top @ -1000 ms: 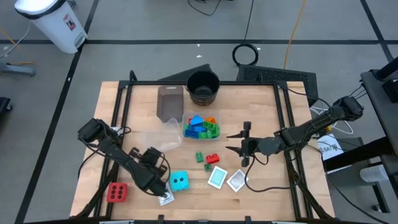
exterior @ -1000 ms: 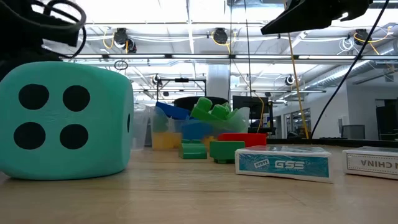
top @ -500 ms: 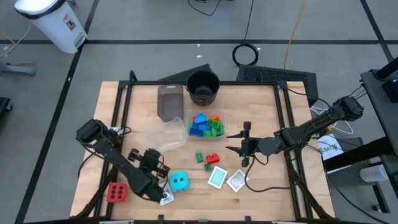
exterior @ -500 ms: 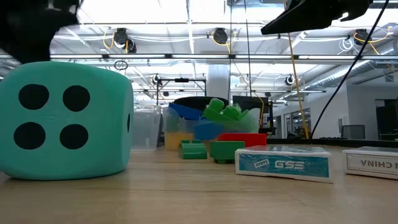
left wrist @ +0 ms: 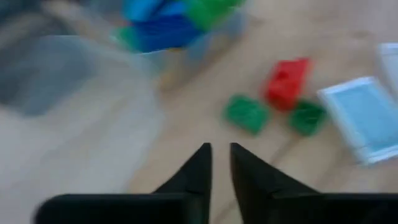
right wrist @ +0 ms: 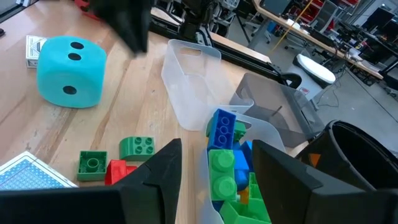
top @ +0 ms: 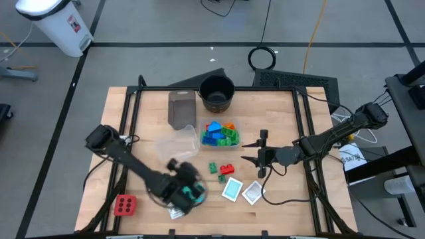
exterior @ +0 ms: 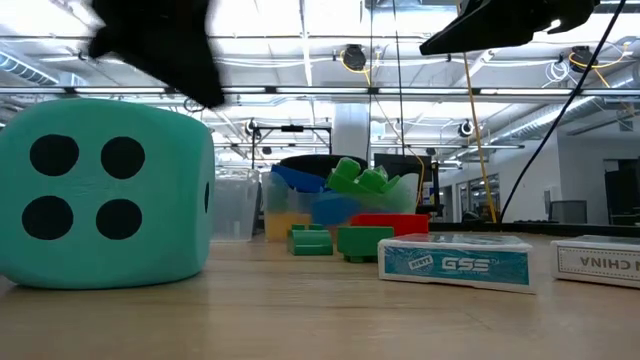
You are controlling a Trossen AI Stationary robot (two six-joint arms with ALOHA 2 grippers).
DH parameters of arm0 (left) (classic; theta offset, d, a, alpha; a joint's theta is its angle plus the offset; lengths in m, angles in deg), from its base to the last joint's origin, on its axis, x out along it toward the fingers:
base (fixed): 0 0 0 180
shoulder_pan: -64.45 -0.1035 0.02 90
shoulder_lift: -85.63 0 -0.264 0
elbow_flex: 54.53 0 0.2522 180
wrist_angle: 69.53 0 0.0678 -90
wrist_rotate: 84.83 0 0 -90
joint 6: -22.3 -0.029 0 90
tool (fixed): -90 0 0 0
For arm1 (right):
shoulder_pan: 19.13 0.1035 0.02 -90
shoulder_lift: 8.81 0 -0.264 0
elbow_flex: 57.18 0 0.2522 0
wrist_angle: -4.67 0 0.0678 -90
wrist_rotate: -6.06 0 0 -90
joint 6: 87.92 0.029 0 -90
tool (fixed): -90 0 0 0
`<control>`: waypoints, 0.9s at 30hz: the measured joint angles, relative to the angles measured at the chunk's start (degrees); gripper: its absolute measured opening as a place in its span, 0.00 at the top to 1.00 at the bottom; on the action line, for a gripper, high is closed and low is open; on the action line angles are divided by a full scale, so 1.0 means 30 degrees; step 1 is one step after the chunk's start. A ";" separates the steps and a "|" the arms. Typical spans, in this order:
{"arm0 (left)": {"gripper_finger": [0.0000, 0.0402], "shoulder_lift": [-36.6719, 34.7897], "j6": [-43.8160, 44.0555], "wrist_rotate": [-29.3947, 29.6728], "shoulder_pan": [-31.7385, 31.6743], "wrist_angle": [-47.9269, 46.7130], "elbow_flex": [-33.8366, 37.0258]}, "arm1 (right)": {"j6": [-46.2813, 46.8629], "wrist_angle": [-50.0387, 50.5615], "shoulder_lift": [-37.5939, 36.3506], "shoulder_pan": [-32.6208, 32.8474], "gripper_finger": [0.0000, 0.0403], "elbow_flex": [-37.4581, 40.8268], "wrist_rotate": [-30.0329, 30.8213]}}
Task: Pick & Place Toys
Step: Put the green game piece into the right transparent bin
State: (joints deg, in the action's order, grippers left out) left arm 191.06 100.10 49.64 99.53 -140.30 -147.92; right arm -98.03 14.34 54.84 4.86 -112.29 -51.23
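While sweeping past the cyan dotted cube (top: pixel 196 194) at the near-left part of the bench (top: pixel 279 113), left gripper (top: pixel 183 192) with fingers (left wrist: pixel 198 168) only narrowly parted and nothing between them. Judged to be the approach step of a pick, no grasp made yet. For the cube, next move calls for spreading the fingers much wider than now, squaring them to two opposite faces, then descending and closing; too narrow a gap risks simply pushing the cube aside. Left wrist view looks past the fingers toward two loose green blocks (left wrist: pixel 247 113), a red block (left wrist: pixel 287 81) and a blue-backed card (left wrist: pixel 367 118), so a smaller target cannot be ruled out. Right gripper (top: pixel 260 154) waiting mid-bench, right of the loose blocks, fingers (right wrist: pixel 163 168) held part open and empty. Cube resting flat and square on the bench, four-dot face toward the low camera, two-dot face up; being a cube, no long axis to speak of. Card lying flat, long axis running roughly from the near edge toward the far edge, slightly slanted. Red dotted cube (top: pixel 124 205) well to the left near the bench corner. Most small blocks already heaped in a clear tub (top: pixel 199 137) toward the middle, in front of the black pot (top: pixel 217 93). Plenty left to place.
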 joint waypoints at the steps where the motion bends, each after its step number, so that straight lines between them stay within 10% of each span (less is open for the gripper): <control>1: 0.79 0.0000 -0.1655 -0.0540 -0.0453 0.2141 0.0307 | 0.0000 0.0002 0.0001 0.0000 0.59 -0.0005 0.0006; 5: 0.58 0.0000 -0.7495 -0.2333 -0.2349 0.9013 0.1451 | 0.0000 0.0002 -0.0001 0.0000 0.59 0.0000 -0.0001; 11: 0.39 -0.0007 -0.5813 -0.4806 -0.4913 0.9505 0.2103 | 0.0000 0.0000 0.0000 0.0000 0.59 0.0000 0.0000; 27: 0.43 0.1267 -0.6039 -0.6424 -0.5244 1.3193 0.4064 | -0.0007 -0.0040 -0.0002 0.0000 0.59 0.0000 0.0003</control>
State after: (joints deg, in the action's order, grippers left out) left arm 194.86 81.98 30.36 83.80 -100.72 -135.73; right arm -98.05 14.22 54.84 4.86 -112.29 -51.22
